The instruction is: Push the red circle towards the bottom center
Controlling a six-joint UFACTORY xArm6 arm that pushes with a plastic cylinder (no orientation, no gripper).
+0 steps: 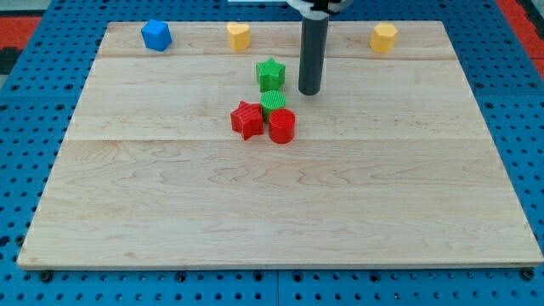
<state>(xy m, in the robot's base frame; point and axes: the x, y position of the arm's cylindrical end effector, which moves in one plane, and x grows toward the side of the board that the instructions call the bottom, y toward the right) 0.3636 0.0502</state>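
Note:
The red circle (282,126) lies on the wooden board just above the middle. It touches a green circle (273,104) above it and a red star (247,120) at its left. A green star (270,74) sits above the green circle. My tip (309,91) is to the upper right of the red circle, apart from it, and to the right of the green star.
A blue block (156,35) sits at the top left, a yellow block (239,36) at the top centre and a yellow hexagon-like block (383,37) at the top right. The board (272,212) lies on a blue pegboard surface.

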